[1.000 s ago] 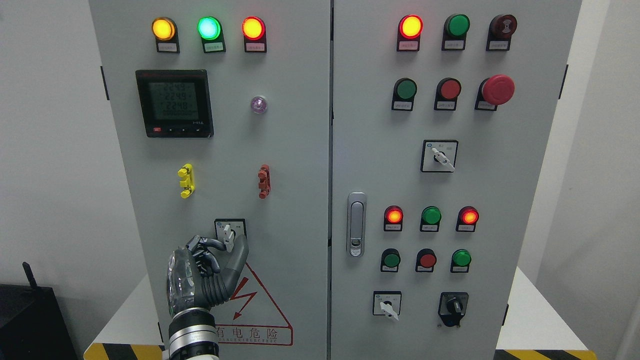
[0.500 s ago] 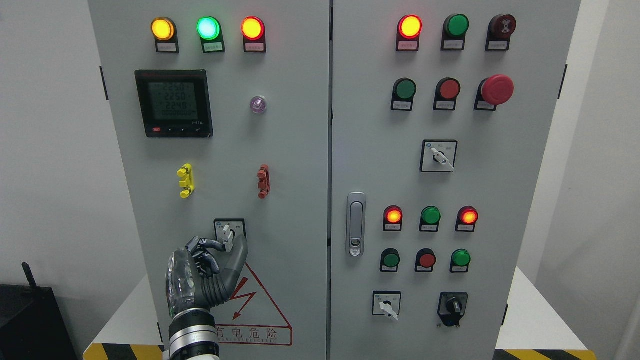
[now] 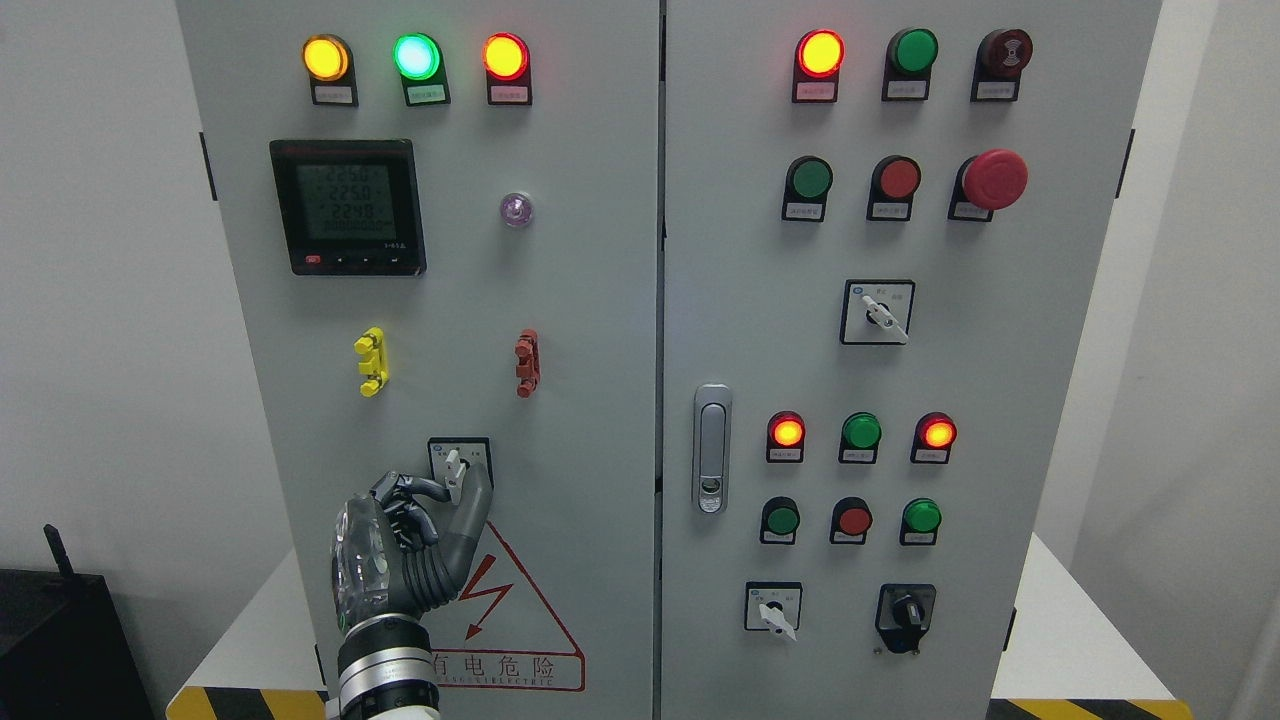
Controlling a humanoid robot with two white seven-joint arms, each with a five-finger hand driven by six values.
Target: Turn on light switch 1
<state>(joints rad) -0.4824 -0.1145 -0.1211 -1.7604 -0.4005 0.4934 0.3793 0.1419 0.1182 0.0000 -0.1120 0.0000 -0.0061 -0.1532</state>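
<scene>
- A pale wall [image 3: 90, 300] stood behind a grey two-door control cabinet [image 3: 600, 300], which rested on a white table [image 3: 250, 620] with yellow-and-black striped edging at its front.
- Across the top of the left door sat three lit indicator lamps: yellow [image 3: 326, 58], green [image 3: 416, 56] and red [image 3: 505, 56].
- At 7 o'clock from those lamps was one digital meter [image 3: 347, 206], with one small clear lamp [image 3: 516, 210] at 3 o'clock from it.
- Lower down hung two clips, one yellow [image 3: 371, 362] and one red-brown [image 3: 527, 363].
- The light switch 1 [image 3: 458, 462], a small rotary selector with a white lever, sat low on the left door, at 5 o'clock from the meter and just above a red triangular warning sign [image 3: 510, 620].
- The left hand [image 3: 410, 545] came up from the bottom edge at 7 o'clock of the switch; its thumb and one finger [image 3: 425, 488] pinched the white lever while the other fingers were curled in.
- The right door carried one silver latch handle [image 3: 711, 448] near its left edge, one red mushroom button [image 3: 993, 179] at the upper right, and three rotary selectors: two white-levered [image 3: 878, 312] [image 3: 773, 608] and one black [image 3: 906, 612].
</scene>
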